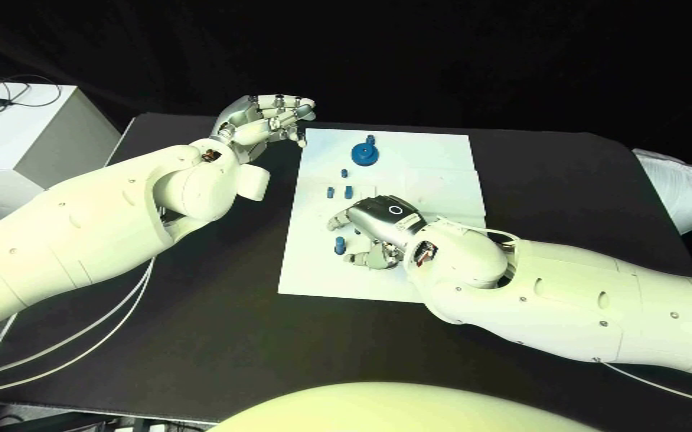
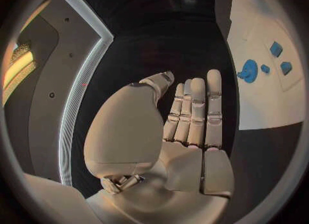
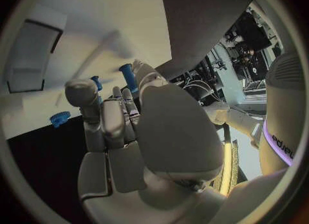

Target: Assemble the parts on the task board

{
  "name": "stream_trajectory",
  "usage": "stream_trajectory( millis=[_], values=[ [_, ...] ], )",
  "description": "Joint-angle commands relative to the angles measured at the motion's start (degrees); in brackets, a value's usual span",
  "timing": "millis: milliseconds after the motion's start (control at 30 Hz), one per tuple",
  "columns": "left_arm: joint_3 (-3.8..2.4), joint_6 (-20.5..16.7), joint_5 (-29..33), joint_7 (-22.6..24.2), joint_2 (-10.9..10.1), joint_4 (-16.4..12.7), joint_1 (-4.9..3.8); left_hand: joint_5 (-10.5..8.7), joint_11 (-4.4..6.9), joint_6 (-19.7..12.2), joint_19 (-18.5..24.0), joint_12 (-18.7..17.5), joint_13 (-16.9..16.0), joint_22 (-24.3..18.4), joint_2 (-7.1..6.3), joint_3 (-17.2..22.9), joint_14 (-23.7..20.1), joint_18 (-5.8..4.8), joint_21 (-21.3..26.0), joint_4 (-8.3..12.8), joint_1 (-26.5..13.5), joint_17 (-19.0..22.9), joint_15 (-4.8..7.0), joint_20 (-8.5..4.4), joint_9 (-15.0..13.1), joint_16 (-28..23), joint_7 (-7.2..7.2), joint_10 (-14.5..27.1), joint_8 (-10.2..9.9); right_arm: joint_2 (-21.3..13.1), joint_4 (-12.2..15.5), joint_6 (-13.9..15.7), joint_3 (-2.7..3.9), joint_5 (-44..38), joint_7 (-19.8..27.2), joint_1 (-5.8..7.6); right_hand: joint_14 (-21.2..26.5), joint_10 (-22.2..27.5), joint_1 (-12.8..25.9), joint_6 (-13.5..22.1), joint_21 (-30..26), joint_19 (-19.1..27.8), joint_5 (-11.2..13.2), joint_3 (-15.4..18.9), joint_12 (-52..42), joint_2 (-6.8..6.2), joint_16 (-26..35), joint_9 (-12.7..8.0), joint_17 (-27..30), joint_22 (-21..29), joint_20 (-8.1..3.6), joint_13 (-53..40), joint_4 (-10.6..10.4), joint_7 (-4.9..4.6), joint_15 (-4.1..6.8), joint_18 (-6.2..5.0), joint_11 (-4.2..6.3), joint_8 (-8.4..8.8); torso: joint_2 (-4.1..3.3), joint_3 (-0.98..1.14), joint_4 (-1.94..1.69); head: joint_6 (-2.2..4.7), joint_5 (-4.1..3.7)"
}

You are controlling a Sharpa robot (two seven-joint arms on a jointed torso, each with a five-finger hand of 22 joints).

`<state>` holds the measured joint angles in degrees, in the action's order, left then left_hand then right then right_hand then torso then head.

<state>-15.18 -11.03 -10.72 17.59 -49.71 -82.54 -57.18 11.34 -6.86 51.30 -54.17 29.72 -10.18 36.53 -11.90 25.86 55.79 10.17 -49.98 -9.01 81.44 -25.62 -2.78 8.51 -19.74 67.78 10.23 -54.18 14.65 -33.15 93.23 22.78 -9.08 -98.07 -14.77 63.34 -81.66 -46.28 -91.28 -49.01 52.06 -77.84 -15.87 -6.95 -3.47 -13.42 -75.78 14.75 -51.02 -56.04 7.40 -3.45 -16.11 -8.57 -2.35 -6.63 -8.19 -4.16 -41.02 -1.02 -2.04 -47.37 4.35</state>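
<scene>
White flat task board (image 1: 433, 167), round blue gear (image 1: 368, 156), small blue pegs (image 1: 340, 192)

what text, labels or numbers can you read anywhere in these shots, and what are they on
Dark lettering on a white robot part with a purple band, right wrist view: cut off and bent, but "arpa" can be read.
White ring mark on the back of the silver right robot hand: a sign, not text.
White rectangular task board and small blue parts: no text.
</scene>
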Motion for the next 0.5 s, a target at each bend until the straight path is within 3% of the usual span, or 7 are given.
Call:
stream_trajectory(
  millis=[33, 267, 500],
  values=[
    [-0.03, 0.91, 0.25, 0.26, 0.08, -0.13, -0.02, 0.31, 0.07, 0.19, -0.35, -0.36, 0.1, -0.12, 0.04, -0.26, 0.36, 0.38, 0.3, -0.03, 0.86, 0.0, -0.15, -0.11, 0.08, -0.29, 0.34, -0.41, 0.37, -0.02, -0.17, 2.29, -0.01, -0.45, -0.08, -0.04, 0.11, 1.75, -0.73, 0.94, -0.34, -0.12, -0.26, 0.73, 0.26, -0.23, 0.35, -0.39, 0.29, 0.22, 0.42, 0.13, -0.78, 0.03, -0.27, -1.1, -0.14, 0.33, 0.0, -0.01, -0.01, 0.12, -0.05],
    [-0.03, 0.94, 0.25, 0.25, 0.03, -0.11, -0.02, 0.31, 0.07, 0.19, -0.35, -0.36, 0.1, -0.12, 0.04, -0.27, 0.37, 0.38, 0.31, -0.04, 0.87, 0.0, -0.15, -0.11, 0.08, -0.29, 0.34, -0.42, 0.37, -0.55, -0.04, 2.21, 0.0, 0.07, 0.15, -0.05, 0.35, 4.8, -0.54, 5.18, -1.19, 0.01, -0.6, 2.7, 0.41, -1.18, 0.59, -1.83, 1.03, 0.84, 0.63, 0.27, -0.9, -0.06, -0.5, -1.21, -0.43, 0.71, 0.02, 0.01, -0.03, 0.21, -0.1],
    [-0.02, 1.0, 0.25, 0.25, 0.02, -0.03, -0.02, 0.31, 0.07, 0.19, -0.35, -0.36, 0.1, -0.12, 0.04, -0.27, 0.37, 0.38, 0.31, -0.04, 0.87, 0.0, -0.15, -0.11, 0.08, -0.29, 0.34, -0.42, 0.37, -3.34, 2.25, 2.89, 0.17, 2.01, 1.39, 0.28, 1.56, 10.9, 0.2, 8.13, -4.66, 1.17, -1.23, 6.16, 0.65, -2.82, 1.7, -2.9, 3.59, 3.61, 1.11, 0.54, -1.04, 1.06, -1.06, -1.72, -1.08, 0.67, 0.09, 0.02, 0.0, 0.76, -0.52]
  ],
)
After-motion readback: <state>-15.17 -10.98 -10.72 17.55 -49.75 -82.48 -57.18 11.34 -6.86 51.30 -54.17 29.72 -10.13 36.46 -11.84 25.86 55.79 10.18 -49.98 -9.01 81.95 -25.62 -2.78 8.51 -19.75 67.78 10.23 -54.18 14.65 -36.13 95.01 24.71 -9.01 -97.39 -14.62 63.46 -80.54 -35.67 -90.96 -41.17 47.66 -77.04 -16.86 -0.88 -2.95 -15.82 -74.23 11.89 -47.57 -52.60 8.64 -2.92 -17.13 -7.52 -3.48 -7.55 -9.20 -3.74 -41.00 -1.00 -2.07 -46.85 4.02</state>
